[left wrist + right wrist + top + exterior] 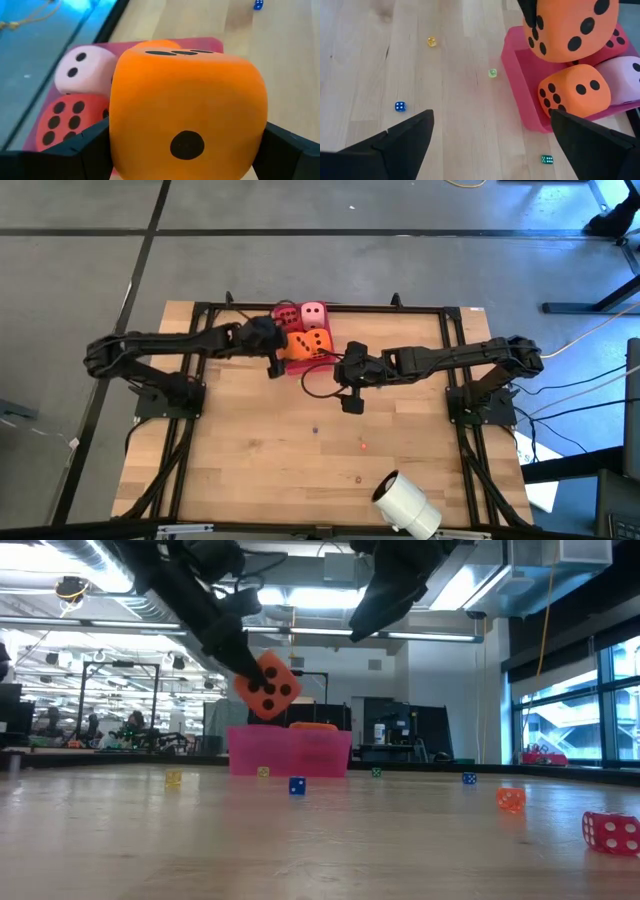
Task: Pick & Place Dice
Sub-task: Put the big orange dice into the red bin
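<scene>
My left gripper [185, 150] is shut on an orange die [187, 110] and holds it over the translucent red tray [290, 752] near the table's far edge. In the tray rest the red die [70, 120], the pale pink die [82, 67] and the second orange die [572, 92]. The held die [266, 686] hangs above the tray's rim in the low view. My right gripper [492, 145] is open above bare wood, just right of the tray [300, 365] and nearer the table's middle. My left gripper pinches the orange die by two opposite side faces [117, 135], one dark finger [75, 150] on each. It comes slanting down from the table's left. The die is lifted clear above the tray, slightly tilted, its one-pip face toward the wrist camera.
A white cylinder roll [405, 505] lies by the table's near edge, right of middle. Small dice are scattered on the wood: blue [297, 786], orange [510, 798], red [610, 832], a yellow one [432, 42]. A black frame [200, 310] borders the table.
</scene>
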Tool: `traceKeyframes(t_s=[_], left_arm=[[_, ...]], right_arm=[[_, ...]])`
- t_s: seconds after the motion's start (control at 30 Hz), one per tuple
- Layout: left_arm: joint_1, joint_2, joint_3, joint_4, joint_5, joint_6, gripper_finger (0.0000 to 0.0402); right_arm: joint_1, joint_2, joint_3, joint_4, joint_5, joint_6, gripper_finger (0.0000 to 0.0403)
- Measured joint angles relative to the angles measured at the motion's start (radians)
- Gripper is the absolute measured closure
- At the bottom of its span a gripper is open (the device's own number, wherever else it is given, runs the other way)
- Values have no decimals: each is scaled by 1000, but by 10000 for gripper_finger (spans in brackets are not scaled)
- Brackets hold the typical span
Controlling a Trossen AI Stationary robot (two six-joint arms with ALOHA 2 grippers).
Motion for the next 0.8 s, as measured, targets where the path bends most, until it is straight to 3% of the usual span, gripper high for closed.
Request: traceKeyframes(t_s=[0.13, 0.4, 0.6, 0.7, 0.8], left_arm=[[59, 7, 0, -6, 120, 8, 54], [118, 39, 1, -26, 64, -13, 54], [120, 78, 1, -29, 88, 18, 54], [120, 101, 1, -43, 140, 82, 54], [119, 125, 1, -39, 130, 93, 54]], right_arm=[[0, 0, 0, 0, 0, 0, 3], [0, 6, 0, 23, 0, 5, 3], [0, 29, 1, 74, -5, 47, 3], [0, 45, 1, 75, -26, 0, 3], [0, 67, 1, 89, -70, -52, 3]])
